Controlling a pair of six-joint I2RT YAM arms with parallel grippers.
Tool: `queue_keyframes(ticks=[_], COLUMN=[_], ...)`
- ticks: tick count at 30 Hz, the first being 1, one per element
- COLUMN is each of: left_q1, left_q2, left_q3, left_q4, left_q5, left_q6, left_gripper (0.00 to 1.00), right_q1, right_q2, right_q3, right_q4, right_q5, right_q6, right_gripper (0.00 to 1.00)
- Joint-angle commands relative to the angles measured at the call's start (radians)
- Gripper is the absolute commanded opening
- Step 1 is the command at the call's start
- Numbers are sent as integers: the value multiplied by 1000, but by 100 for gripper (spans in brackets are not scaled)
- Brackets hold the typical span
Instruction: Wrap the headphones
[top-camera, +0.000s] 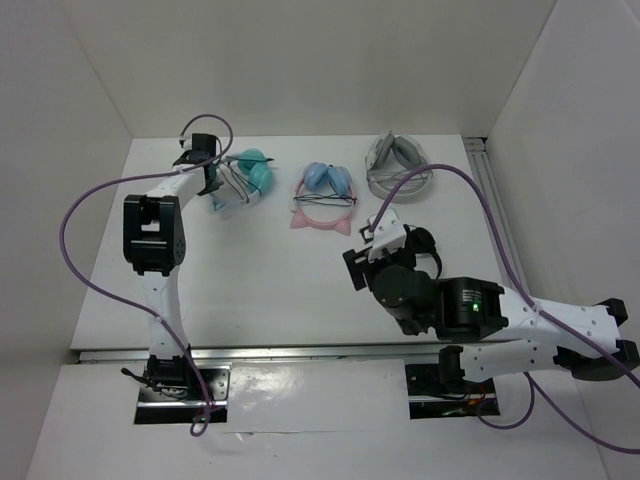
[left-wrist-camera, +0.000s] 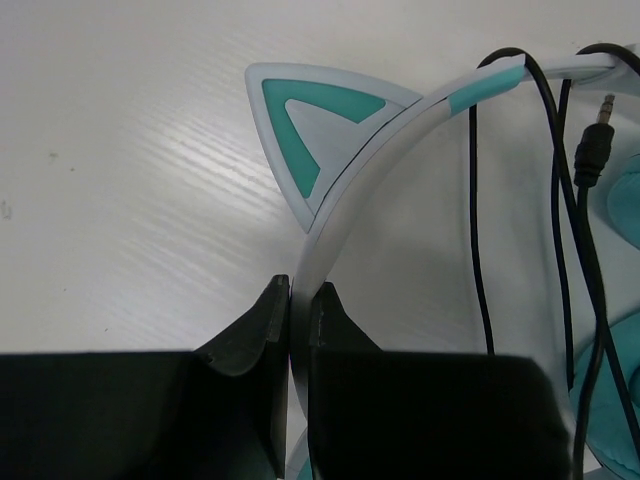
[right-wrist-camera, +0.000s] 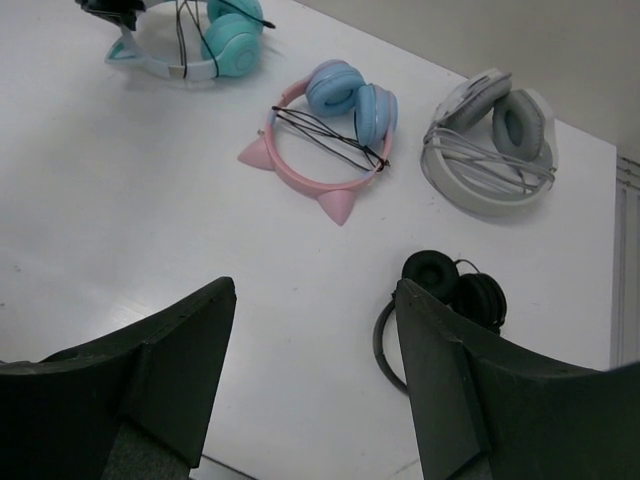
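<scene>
Left of the pink cat-ear headphones (top-camera: 322, 198): left gripper (left-wrist-camera: 298, 300) clamped on the headband (left-wrist-camera: 370, 190) of the teal headphones (top-camera: 245, 180), beside a cat ear (left-wrist-camera: 310, 130); right gripper (right-wrist-camera: 315, 300) apart, empty.

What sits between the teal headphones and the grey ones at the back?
The pink cat-ear headphones, plain in the top and right wrist views.

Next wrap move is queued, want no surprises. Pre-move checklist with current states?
1. Left gripper shut on headband of teal headphones: ok.
2. Cable looped across headband: ok.
3. Plug tucked in: not ok, lies loose.
4. Right gripper open, holding nothing: ok.
5. Pink headphones apart from teal headphones: ok.
6. Whole cable wound: cannot tell, partly out of frame.
</scene>
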Motion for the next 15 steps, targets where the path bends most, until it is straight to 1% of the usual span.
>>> queue_keyframes(ticks=[1,2,5,7,9,10,12,13,14,15], left_q1=[-1,-1,10,10,10,10,10,19,19,19], left_q2=[32,44,44,35,24,24,12,0,-17,-31], left_q3=[74,74,65,56,56,56,56,56,56,56], left_q4=[26,10,1,1,1,1,-8,-8,-8,-19], left_q5=[40,40,51,51,63,63,72,72,81,81], left_q6=[18,5,-8,-17,-17,-26,-37,-37,-46,-46], left_gripper=[7,16,33,41,46,56,86,97,100,100], right_q1=[16,17,17,17,17,17,17,17,17,17], right_q2=[8,8,8,8,8,8,8,-1,-1,-1], right_q3=[-2,-2,-12,-12,-12,-3,-3,-3,7,17], right_q4=[32,32,32,32,41,41,30,21,21,7], right_q5=[1,-8,-30,-39,-54,-64,-73,-73,-73,-83], right_q6=[56,56,70,79,91,91,100,100,110,119], right_gripper=[72,72,72,72,72,77,77,77,80,80])
